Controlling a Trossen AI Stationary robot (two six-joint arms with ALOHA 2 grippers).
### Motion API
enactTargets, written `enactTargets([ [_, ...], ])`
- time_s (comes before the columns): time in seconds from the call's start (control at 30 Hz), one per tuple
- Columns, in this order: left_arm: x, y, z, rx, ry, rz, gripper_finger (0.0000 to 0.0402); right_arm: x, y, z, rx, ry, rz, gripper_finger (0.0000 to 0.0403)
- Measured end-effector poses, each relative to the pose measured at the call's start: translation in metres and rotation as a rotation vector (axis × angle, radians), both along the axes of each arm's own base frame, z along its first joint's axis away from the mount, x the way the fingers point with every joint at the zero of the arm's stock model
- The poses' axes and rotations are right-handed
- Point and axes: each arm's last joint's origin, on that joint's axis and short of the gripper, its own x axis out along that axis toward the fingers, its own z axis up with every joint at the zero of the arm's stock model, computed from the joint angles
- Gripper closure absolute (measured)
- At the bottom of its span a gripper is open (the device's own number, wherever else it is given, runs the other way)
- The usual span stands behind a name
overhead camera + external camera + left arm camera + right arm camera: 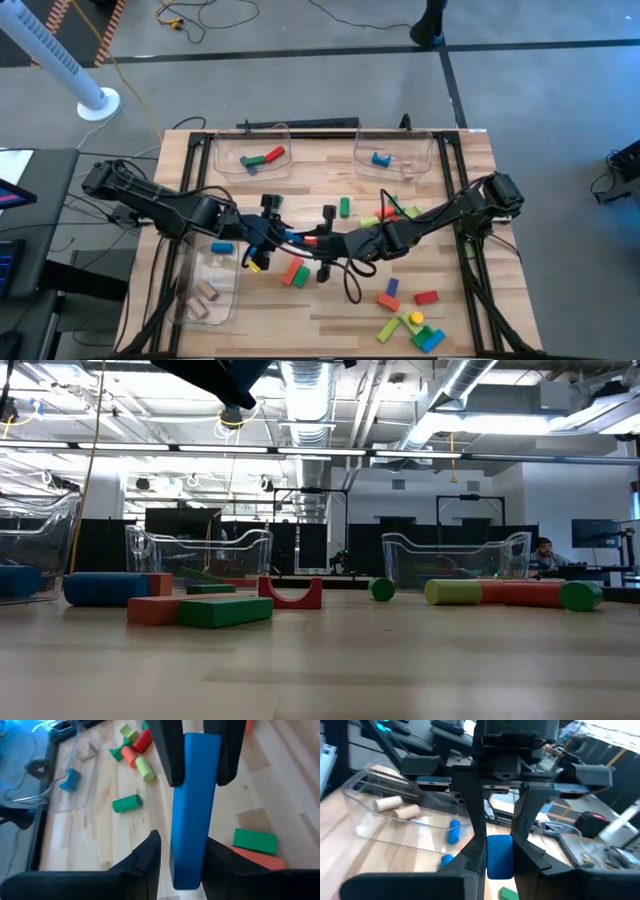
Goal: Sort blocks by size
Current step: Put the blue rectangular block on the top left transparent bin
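Above the middle of the wooden table (330,310), the left gripper (182,862) and the right gripper (499,855) meet end to end, the right one closed on one end of a long blue bar (192,805), the left one still closing on the other. Just beneath them lie a green block (255,841) and an orange block (257,860), side by side. Other blocks (410,325) lie scattered toward the near right. Two wooden cylinders (397,806) rest in the clear bin (205,285) at the near left.
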Motion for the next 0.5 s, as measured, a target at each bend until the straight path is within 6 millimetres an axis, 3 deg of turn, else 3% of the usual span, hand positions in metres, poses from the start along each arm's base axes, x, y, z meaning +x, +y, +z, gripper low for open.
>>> enactTargets([
  [0.2, -0.001, 0.0011, -0.0009, 0.02, 0.01, 0.018, 0.0299, -0.0004, 0.0002, -0.0001, -0.012, 0.001, -0.021, 0.031],
  [0.5, -0.0012, 0.001, -0.0012, 0.045, 0.019, 0.001, 0.0348, -0.0004, 0.0, -0.0001, -0.011, 0.002, -0.022, 0.031],
])
